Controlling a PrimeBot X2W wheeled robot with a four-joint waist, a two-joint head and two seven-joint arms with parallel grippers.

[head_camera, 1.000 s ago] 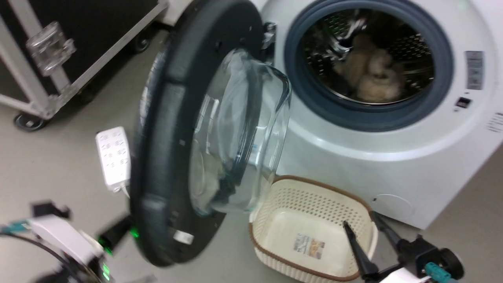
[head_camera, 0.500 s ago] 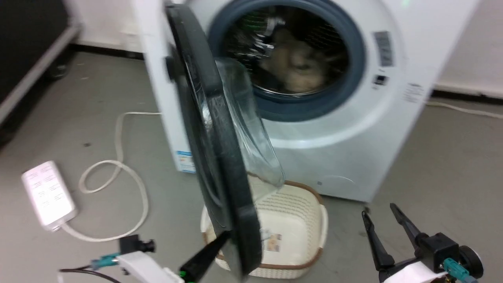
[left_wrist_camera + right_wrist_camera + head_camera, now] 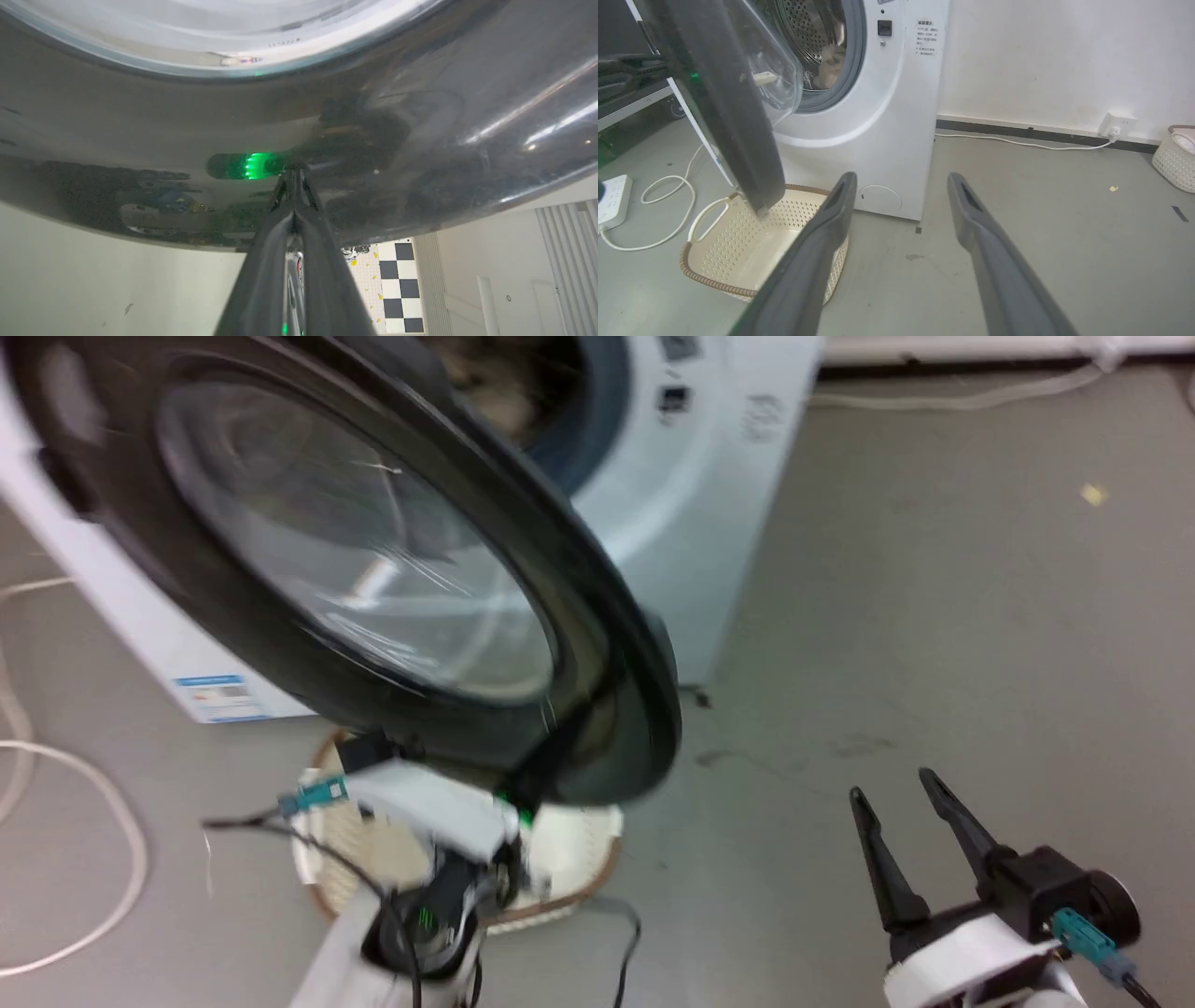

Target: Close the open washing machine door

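Grey floor (image 3: 934, 569), white wall (image 3: 1041, 56). Washing machine door (image 3: 373, 569) half-swung before washing machine (image 3: 672, 504) port, lower edge over basket (image 3: 752, 228). L gripper (image 3: 293, 175) fingers pinched together, tips on door's black rim. R gripper (image 3: 889, 784) spread wide, empty, above floor at right.

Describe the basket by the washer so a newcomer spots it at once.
Find the white washing machine. On the floor right before it, under the partly open door, lies a cream perforated basket, brown-rimmed. The other pale basket stands off by the wall.
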